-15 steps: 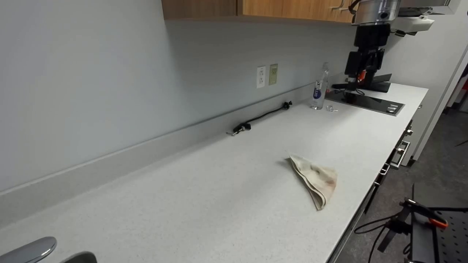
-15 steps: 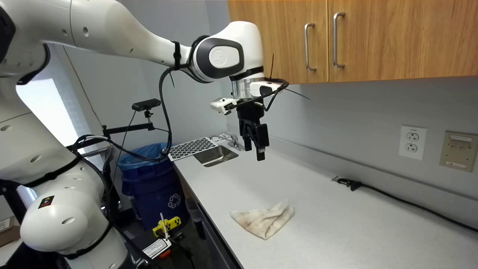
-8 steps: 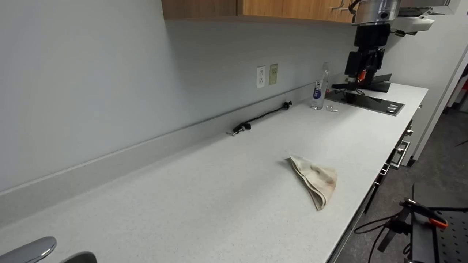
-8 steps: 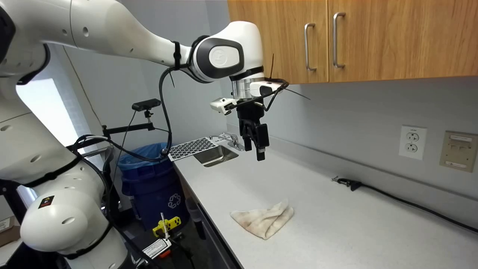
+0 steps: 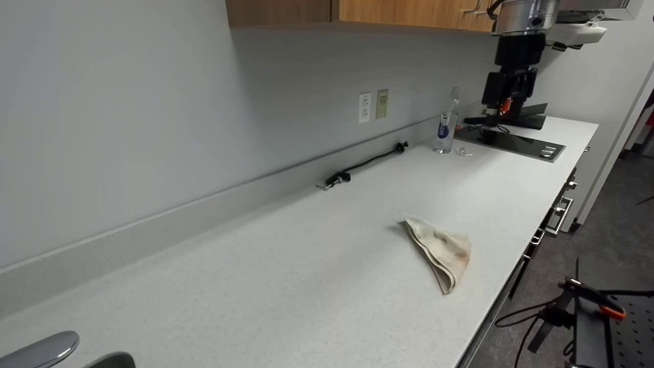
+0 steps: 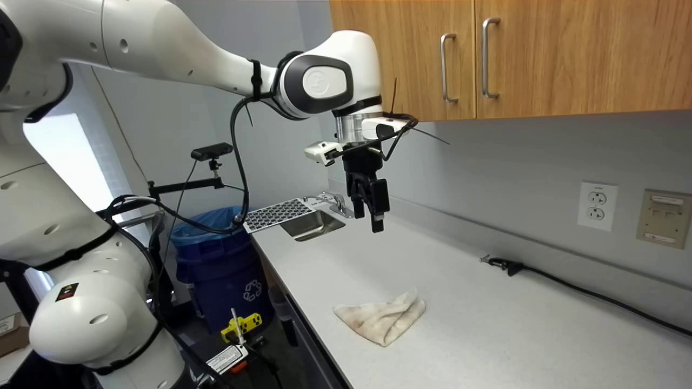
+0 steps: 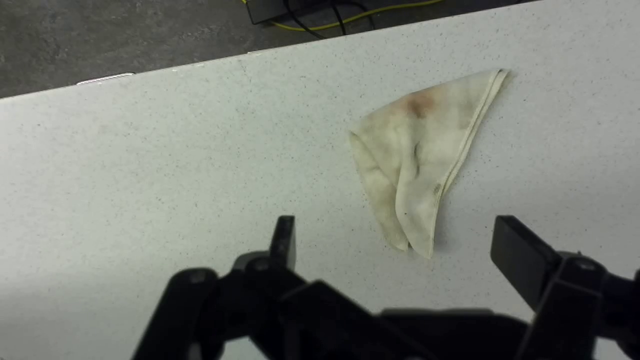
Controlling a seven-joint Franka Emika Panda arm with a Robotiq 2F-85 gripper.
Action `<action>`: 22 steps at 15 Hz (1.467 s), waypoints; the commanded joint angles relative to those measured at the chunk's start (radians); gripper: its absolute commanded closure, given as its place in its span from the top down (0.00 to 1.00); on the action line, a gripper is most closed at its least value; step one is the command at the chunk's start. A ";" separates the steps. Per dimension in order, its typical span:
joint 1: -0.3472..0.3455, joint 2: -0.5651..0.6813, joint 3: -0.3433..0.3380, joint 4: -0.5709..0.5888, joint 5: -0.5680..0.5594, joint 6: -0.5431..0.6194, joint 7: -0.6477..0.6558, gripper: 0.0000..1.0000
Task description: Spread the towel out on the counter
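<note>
The cream towel lies folded and creased in a rough triangle on the white counter, near its front edge. It has brownish-red stains, and the towel also shows in an exterior view and in the wrist view. My gripper hangs fingers down, well above the counter and apart from the towel. In the wrist view my gripper has its two black fingers wide apart with nothing held. One pointed end of the towel shows between the fingers there, with the counter far below them.
A black cable with a clamp lies along the back wall. A clear bottle and a dark cooktop are farther along the counter. A sink is at the opposite end. Wooden cabinets hang overhead.
</note>
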 commanded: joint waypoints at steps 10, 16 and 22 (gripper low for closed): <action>0.004 0.000 -0.004 0.002 -0.001 -0.002 0.000 1.00; 0.007 0.004 0.001 0.000 -0.002 0.005 0.005 1.00; 0.027 0.010 0.025 -0.023 0.001 0.015 0.014 1.00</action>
